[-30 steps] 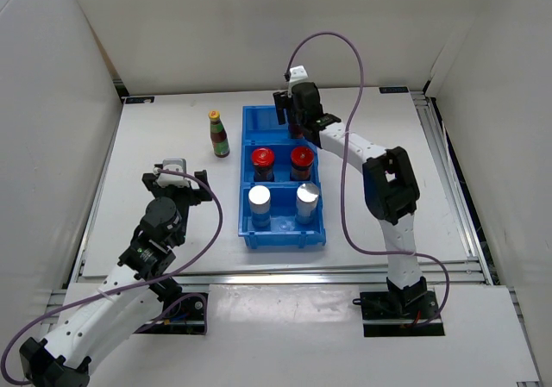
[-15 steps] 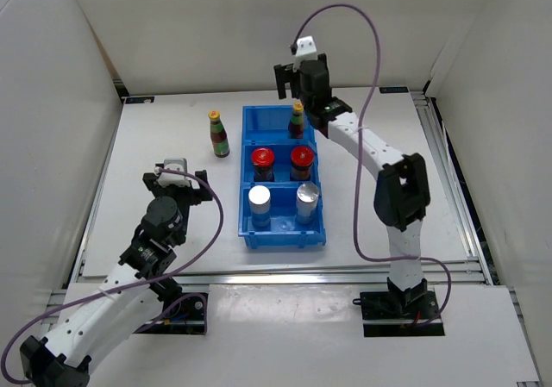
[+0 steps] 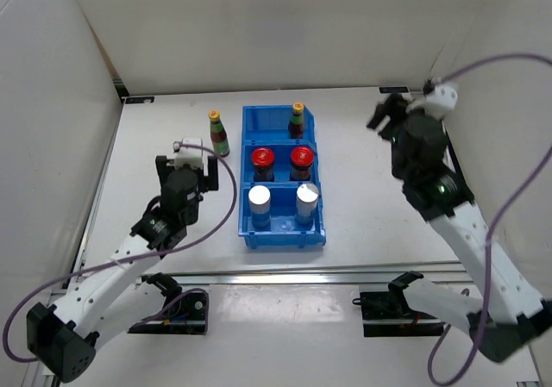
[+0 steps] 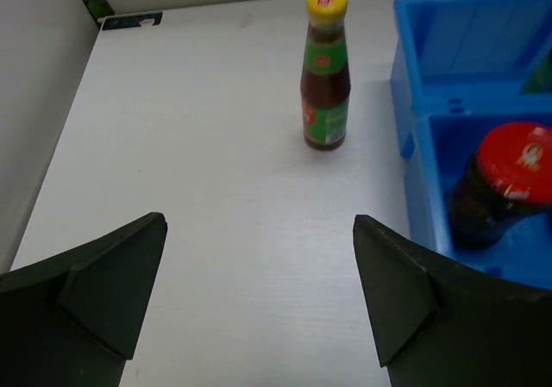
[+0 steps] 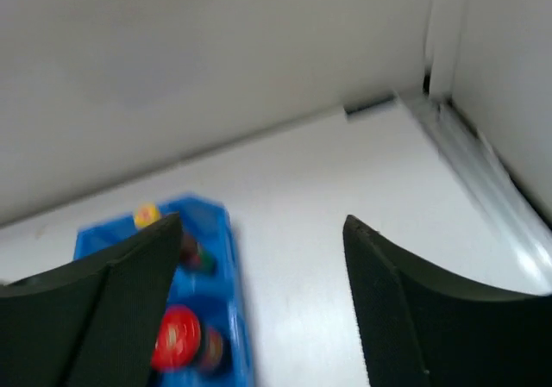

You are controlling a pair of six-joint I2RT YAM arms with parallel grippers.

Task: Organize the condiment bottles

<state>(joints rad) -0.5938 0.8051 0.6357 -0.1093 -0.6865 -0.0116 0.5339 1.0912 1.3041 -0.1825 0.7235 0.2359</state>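
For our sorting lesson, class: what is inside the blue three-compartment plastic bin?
Far compartment of the blue bin: one slim dark yellow-capped bottle. Middle: two squat red-lidded jars. Near: two white silver-topped bottles. The floor under each bottle is hidden.

Twin arms, left arm (image 3: 112, 271) and right arm (image 3: 470, 232), are built of white links and black joints. A purple cable (image 3: 234, 196) loops from each wrist's white camera block (image 3: 185, 148). Black bases (image 3: 388, 309); matte black, wedge-shaped jaws.

One slim bottle (image 3: 219, 134) stands left of the bin (image 3: 285, 237) holding five other bottles (image 3: 262, 163).
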